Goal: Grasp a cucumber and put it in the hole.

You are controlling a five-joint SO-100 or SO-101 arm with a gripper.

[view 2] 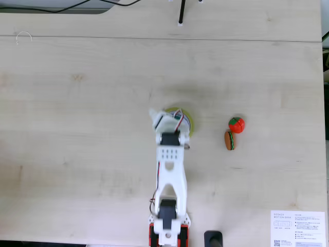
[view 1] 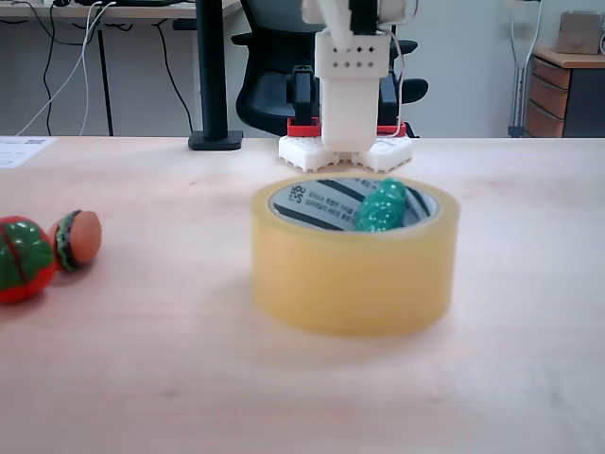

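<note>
The teal-green cucumber stands tilted inside the hole of the yellowish tape roll, leaning on the inner right wall with its top poking above the rim. From above, my gripper hovers over the roll and hides most of it, the cucumber included. One white finger splays out to the left, so the gripper looks open, with nothing seen between its fingers. In the front fixed view the white arm link rises behind the roll.
A round red-and-green toy and a small burger-like toy lie together to one side of the roll. A paper sheet lies near the arm's base. A black post stands behind.
</note>
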